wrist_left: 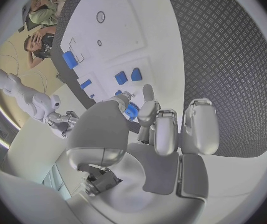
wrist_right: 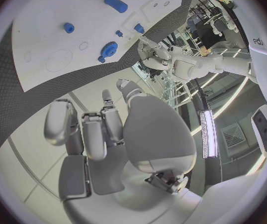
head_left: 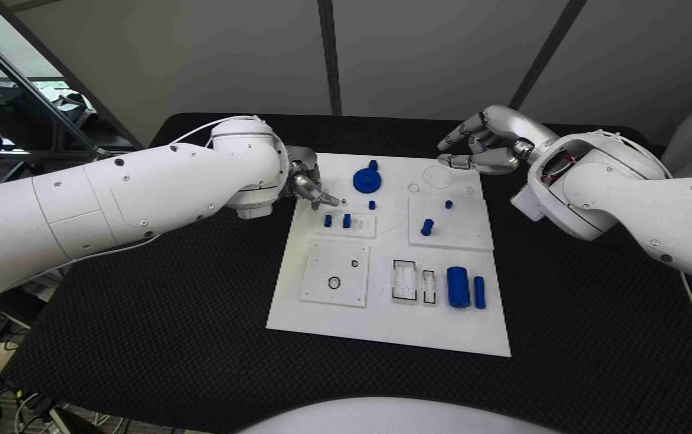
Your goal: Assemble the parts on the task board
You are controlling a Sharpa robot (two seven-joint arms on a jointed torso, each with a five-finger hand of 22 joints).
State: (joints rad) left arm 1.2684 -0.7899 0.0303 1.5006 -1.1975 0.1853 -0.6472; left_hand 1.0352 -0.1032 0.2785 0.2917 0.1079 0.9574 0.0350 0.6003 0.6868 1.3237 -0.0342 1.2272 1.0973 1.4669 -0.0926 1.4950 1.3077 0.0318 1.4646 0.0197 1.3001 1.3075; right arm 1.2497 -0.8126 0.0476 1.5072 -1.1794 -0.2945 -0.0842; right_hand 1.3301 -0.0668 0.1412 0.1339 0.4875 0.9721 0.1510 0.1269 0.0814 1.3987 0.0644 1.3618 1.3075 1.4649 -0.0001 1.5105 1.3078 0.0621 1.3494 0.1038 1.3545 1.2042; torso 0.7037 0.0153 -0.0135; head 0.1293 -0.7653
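Note:
The white task board [head_left: 335, 306] lies in the middle of the black table. A blue gear [head_left: 366, 182] sits at its far left part, with three small blue pegs [head_left: 336, 221] in front of it. Another blue peg [head_left: 427, 226] stands on the right half, and a blue cylinder [head_left: 457, 286] and a thin bar [head_left: 479, 292] lie near the front right. My left hand [head_left: 306, 186] hovers at the board's left edge beside the gear [wrist_left: 131, 110], fingers apart, holding nothing. My right hand [head_left: 483, 144] hangs over the far right corner, fingers loosely bent and empty. The gear [wrist_right: 108, 50] lies untouched.
Round and rectangular recesses [head_left: 413, 281] mark the board's front half, and a small ring [head_left: 335, 282] lies on the front left plate. Black table [head_left: 173, 334] surrounds the board on all sides. Grey wall panels stand behind the table.

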